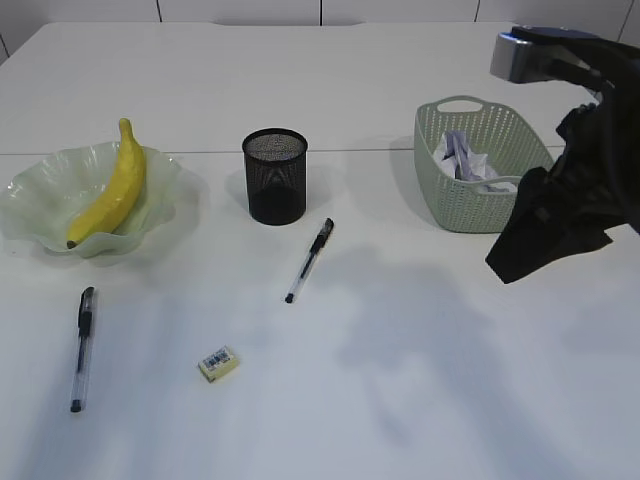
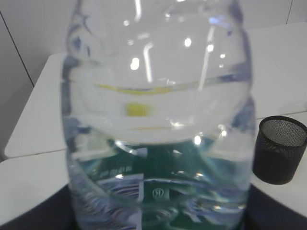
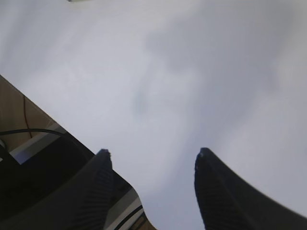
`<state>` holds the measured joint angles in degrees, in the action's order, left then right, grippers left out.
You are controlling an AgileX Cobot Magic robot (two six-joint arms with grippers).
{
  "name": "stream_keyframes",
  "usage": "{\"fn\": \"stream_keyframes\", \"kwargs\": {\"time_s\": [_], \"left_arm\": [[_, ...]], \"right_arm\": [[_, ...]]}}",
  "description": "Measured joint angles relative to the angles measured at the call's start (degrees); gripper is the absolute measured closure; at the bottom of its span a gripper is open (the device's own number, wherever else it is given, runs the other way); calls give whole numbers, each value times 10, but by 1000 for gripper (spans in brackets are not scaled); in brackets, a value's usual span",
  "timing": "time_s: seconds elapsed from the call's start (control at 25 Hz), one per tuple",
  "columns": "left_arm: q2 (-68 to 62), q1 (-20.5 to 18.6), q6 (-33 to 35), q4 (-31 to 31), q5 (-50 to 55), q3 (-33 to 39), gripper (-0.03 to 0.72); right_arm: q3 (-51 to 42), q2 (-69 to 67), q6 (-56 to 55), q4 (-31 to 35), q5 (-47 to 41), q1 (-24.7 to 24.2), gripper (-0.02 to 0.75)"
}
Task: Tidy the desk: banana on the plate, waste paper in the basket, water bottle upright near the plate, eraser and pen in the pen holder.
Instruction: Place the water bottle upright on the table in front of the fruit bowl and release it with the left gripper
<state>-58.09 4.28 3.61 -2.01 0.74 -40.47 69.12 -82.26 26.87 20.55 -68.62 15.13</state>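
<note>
the water bottle (image 2: 158, 120) fills my left wrist view, clear and wet-looking, its dark green label low in the frame; it sits right between the jaws of my left gripper, which i take to be clamped on it, though the fingers themselves are hidden behind it. just beside it to the right stands the pen holder (image 2: 279, 149), black mesh, upright on the worktop (image 1: 420, 380).

in the exterior view the bottle and my left gripper are out of sight. the banana (image 1: 112, 190) lies in the plate (image 1: 35, 190) at the left. the pen holder stands near the middle, a pen (image 1: 310, 260) lying just in front of it, apart from it. a second pen (image 1: 82, 345) lies at the near left, and the eraser (image 1: 218, 362) sits between the two, nearer the front edge. the basket (image 1: 450, 195) at the right holds crumpled waste paper (image 1: 465, 160).

my right gripper (image 3: 151, 155) hangs above bare worktop, jaws apart, nothing between them.
</note>
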Motion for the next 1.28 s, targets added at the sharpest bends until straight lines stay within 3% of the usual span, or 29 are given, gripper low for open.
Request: {"fn": "stream_keyframes", "kwargs": {"time_s": [0.36, 0.52, 0.68, 1.28], "left_arm": [[-29, -6, -1, -1, -110, 55, 278], [-44, -9, -1, -15, -207, 103, 278], [-68, -37, -1, -50, -320, 149, 278], [-237, -51, -1, -54, -587, 199, 278]], "right_arm": [[0, 0, 0, 0, 0, 0, 333], [0, 0, 0, 0, 0, 0, 333], [0, 0, 0, 0, 0, 0, 333], [0, 0, 0, 0, 0, 0, 333]]}}
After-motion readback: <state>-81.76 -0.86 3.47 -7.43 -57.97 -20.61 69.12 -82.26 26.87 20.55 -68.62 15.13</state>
